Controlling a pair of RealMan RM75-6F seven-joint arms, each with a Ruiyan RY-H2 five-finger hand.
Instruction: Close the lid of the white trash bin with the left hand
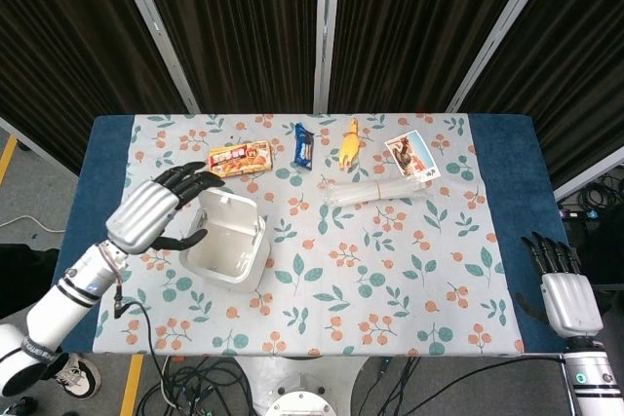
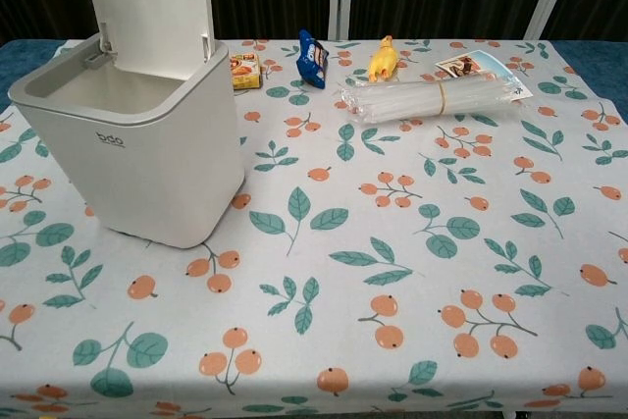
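The white trash bin (image 1: 227, 249) stands on the left part of the table, its lid (image 1: 228, 209) raised upright at the far side. In the chest view the bin (image 2: 137, 144) fills the left, with the lid (image 2: 149, 2) standing up above it. My left hand (image 1: 156, 209) hovers just left of the bin and lid, fingers spread and empty; its fingertips reach toward the lid's top edge without clearly touching it. My right hand (image 1: 564, 289) rests off the table's right front corner, fingers extended, holding nothing. Only a dark bit of the left hand shows in the chest view, at the top left corner.
Along the far edge of the floral tablecloth (image 1: 390, 289) lie a snack box (image 1: 240, 159), a blue packet (image 1: 303, 144), a yellow toy (image 1: 348, 143), a picture card (image 1: 410, 155) and a clear bag of straws (image 1: 375, 193). Cables hang below the front edge.
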